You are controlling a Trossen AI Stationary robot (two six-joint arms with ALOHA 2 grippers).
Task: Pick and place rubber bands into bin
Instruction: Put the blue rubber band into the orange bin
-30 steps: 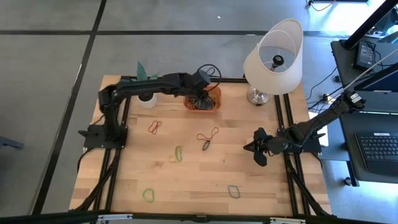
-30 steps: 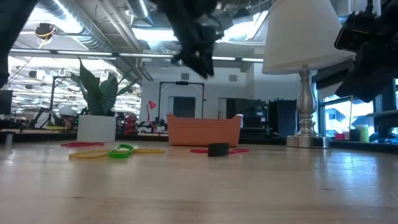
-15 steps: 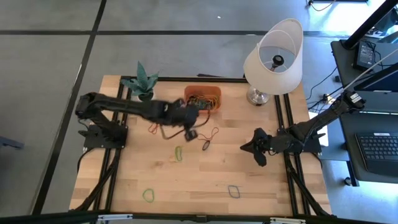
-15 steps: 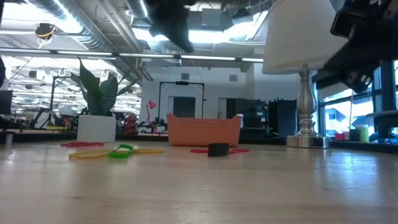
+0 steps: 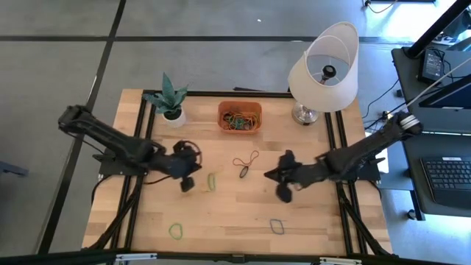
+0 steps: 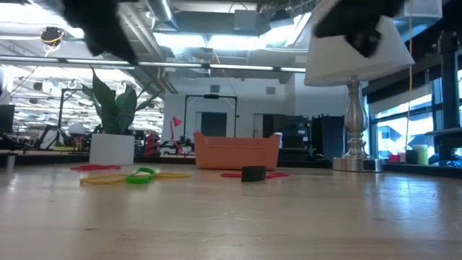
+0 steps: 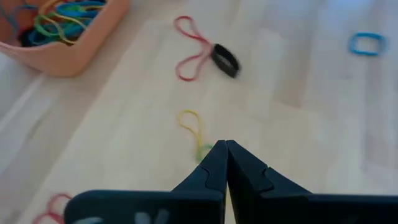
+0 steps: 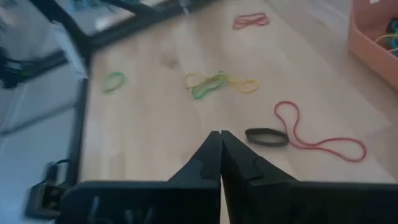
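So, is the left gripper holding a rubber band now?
No. In the left wrist view the left gripper is shut with nothing between its fingers; the yellow band lies on the table beyond it.

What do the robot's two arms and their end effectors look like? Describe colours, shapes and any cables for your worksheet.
Both arms are dark, almost black, built of slim jointed segments mounted on black bases at the table's edges. The left end effector and the right end effector each end in two dark, flat fingers tapering to a point, with small notched steps along the inner edges. Faint white markings on both grippers and a dark cable looping by the left one can be made out.

Orange bin point(image 5: 240, 118) holds rubber bands point(image 5: 238, 121); left gripper point(image 5: 187, 183) and right gripper point(image 5: 282, 194) hover over table point(image 5: 324, 228).
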